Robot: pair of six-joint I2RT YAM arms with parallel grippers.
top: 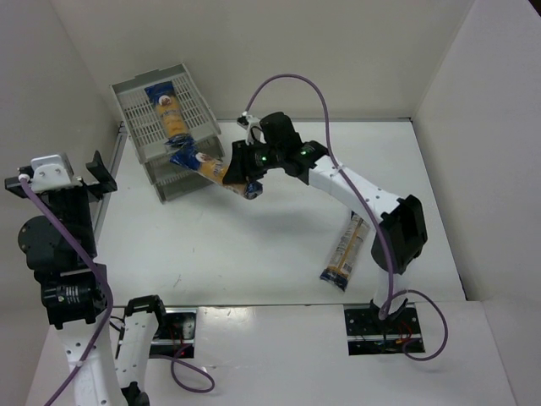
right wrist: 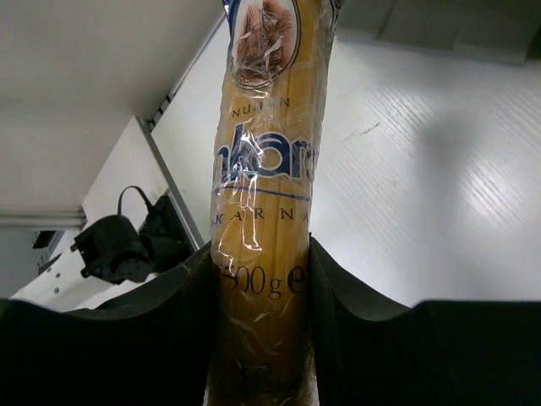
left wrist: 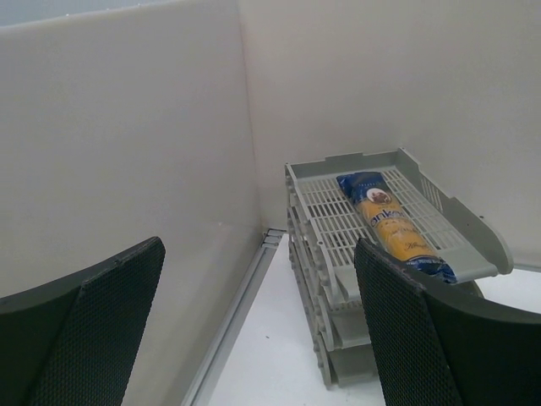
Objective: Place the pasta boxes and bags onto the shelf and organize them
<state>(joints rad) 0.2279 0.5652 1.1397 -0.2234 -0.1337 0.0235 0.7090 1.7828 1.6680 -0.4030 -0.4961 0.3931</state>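
Observation:
The grey three-tier shelf [top: 199, 118] stands at the back left, seen close in the left wrist view [left wrist: 338, 279]. One pasta packet [top: 169, 114] lies lengthwise in its top tray [left wrist: 393, 228]. My right gripper [top: 241, 171] is shut on a second packet [top: 207, 165], orange-yellow with blue ends. This packet's far end reaches the front of the lower trays. In the right wrist view the packet [right wrist: 262, 169] fills the gap between the right gripper [right wrist: 260, 262] jaws. A third packet [top: 347, 249] lies on the table at right. My left gripper [top: 101, 175] hangs open and empty by the left wall [left wrist: 260, 254].
White walls enclose the table on the left, back and right. A metal rail [left wrist: 237, 321] runs along the foot of the left wall beside the shelf. The right arm's purple cable [top: 296, 80] arcs above it. The left arm [right wrist: 118, 245] shows in the right wrist view.

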